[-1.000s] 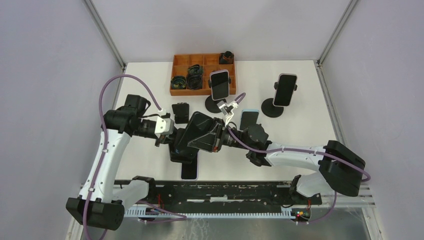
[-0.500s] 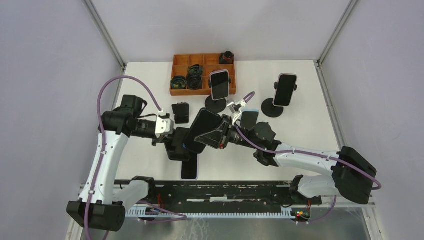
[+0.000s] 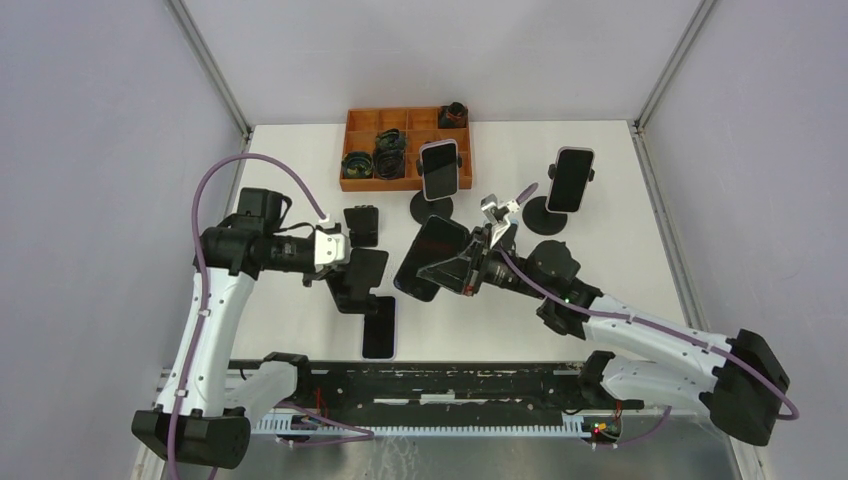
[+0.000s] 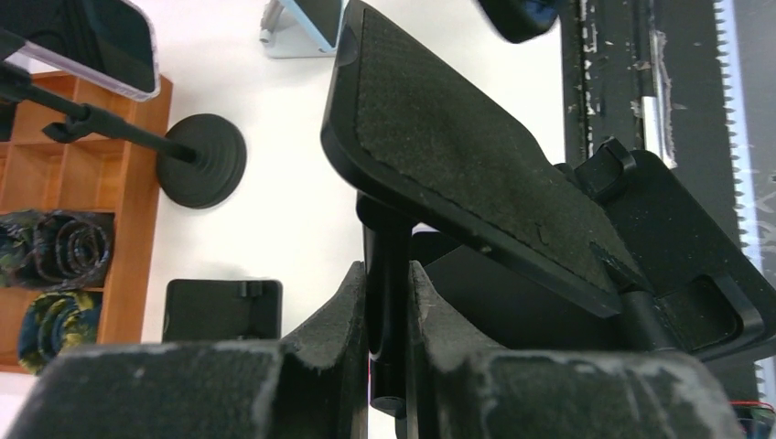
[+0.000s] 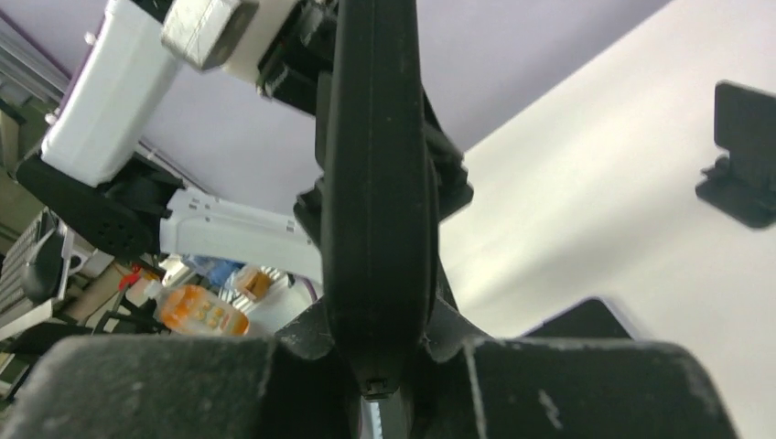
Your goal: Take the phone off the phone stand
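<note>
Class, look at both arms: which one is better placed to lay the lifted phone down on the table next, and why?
Right. The right gripper is shut on the phone, which hangs clear of the phone stand. The left gripper only clamps the stand's post, steadying it.

On white table (image 3: pixel 640 230), at far edge: orange wooden compartment tray (image 3: pixel 400 185), black coiled straps (image 3: pixel 388 148) in several compartments. Just beside tray's right end, dark-screened pale-rimmed phone (image 3: pixel 439 168) upright on black round-based holder (image 3: pixel 430 208). Further right, second upright phone (image 3: pixel 569 180) on second black round-based holder (image 3: pixel 545 216). In front of tray, small black folding rest (image 3: pixel 361 225). Near front edge, flat black phone (image 3: pixel 378 328).
</note>
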`<state>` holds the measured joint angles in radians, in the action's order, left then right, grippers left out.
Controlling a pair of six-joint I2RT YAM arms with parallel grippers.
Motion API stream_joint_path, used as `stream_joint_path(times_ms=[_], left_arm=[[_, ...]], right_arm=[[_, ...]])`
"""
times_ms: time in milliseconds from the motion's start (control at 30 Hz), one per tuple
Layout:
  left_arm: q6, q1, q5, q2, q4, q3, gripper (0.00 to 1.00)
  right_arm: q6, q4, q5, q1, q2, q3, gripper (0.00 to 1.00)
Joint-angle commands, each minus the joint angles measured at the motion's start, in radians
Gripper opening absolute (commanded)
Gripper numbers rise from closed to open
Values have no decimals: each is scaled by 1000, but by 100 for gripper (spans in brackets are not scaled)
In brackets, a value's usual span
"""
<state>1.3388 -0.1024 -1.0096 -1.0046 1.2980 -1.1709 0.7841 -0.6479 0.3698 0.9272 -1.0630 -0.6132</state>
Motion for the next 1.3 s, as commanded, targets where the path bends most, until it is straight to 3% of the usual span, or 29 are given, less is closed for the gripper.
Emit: stream_joint_path(times_ms=[0,167,500,1000,1100,1267], left_arm=[[-101,-4,24,14,-99,-30,2],[-133,-4,4,7,-95,-61,2],[-106,-3,-11,33,-38,-64,2],[-70,-4,-36,23,-8,-54,2],[-65,-3,-38,23,-8,-55,2],[-49,-4,-36,30,-5,-39,2]], right_arm=[[-52,217,73,-2,71,24,0],[-43,379,127,-3,-31,68,0],[23,271,222,27,-419,31,0],[172,196,127,27,-632,-40,1],[193,198,98,25,-655,-40,9],[190,258,-15,25,-627,-32,49]])
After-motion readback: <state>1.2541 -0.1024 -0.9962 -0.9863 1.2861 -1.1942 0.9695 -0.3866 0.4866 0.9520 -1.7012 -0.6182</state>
